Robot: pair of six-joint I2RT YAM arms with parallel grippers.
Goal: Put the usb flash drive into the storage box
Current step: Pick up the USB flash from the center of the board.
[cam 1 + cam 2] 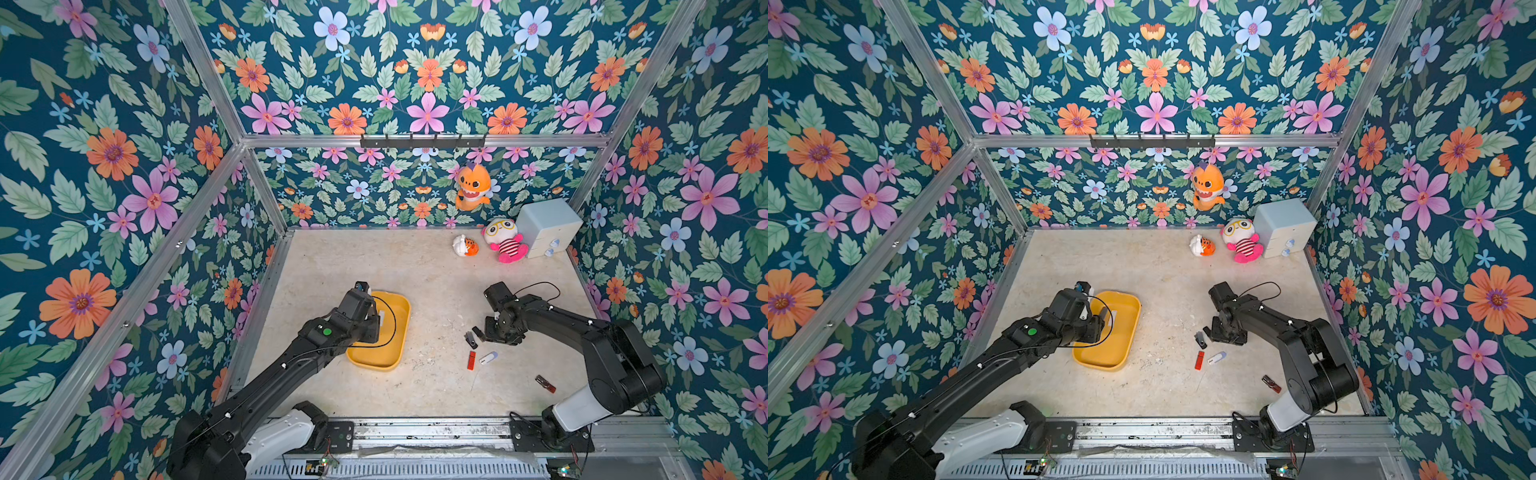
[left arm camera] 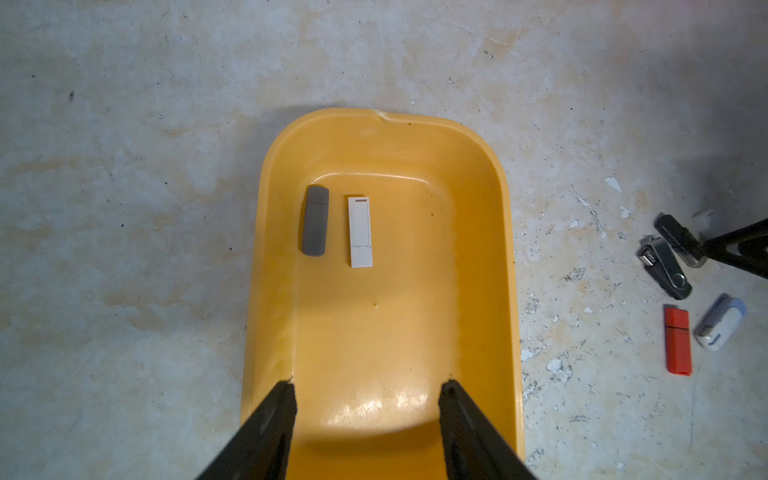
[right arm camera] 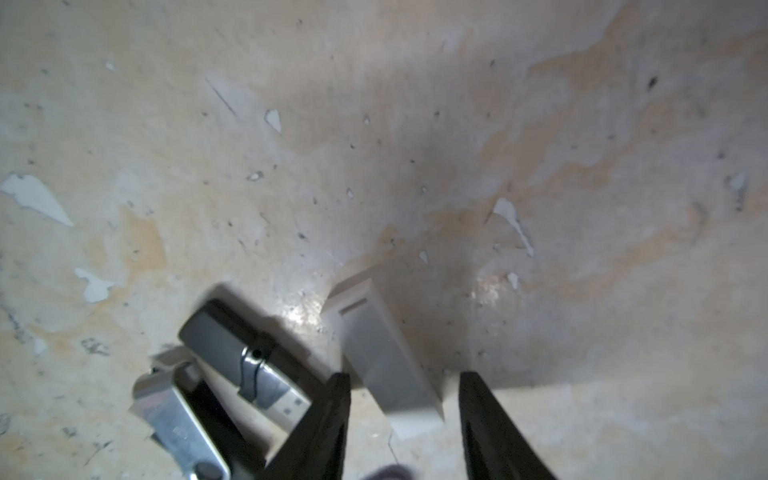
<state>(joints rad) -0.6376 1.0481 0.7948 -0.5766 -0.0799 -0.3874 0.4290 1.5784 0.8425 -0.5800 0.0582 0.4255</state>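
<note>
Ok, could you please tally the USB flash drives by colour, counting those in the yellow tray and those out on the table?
Grey drive: 1
White drives: 2
White-and-blue drive: 1
Red drive: 1
Dark red drive: 1
Black-and-silver drives: 2
Total: 8

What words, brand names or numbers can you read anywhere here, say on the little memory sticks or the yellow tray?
No text can be read in any view.
Silver swivel stick: any engraving on its metal clip is too blurred to read.
White stick and grey stick in the yellow tray: no print shows.
Red stick: plain, no label shows.
</note>
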